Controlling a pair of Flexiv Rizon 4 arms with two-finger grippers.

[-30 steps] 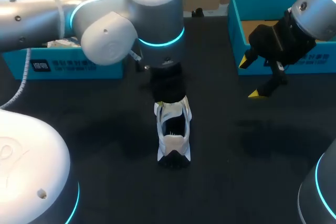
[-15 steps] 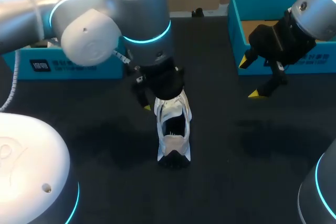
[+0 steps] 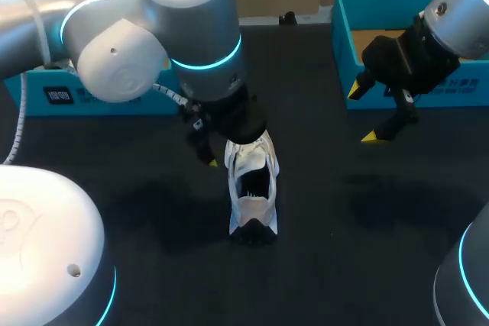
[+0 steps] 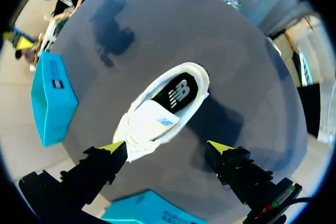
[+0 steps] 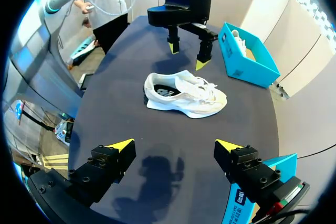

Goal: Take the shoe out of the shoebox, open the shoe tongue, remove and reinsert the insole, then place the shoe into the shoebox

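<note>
The left gripper (image 4: 167,147), released with fingers spread, is hovering over the toe end of the white mesh sneaker (image 4: 163,111), where an off-centre closure is risking toppling it.

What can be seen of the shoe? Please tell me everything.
The shoe is a white low sneaker with white laces, a dark insole and a dark heel patch. It stands upright on the dark table. The open left claw is at its toe end, one tip close beside the toe; whether they touch is unclear.
</note>
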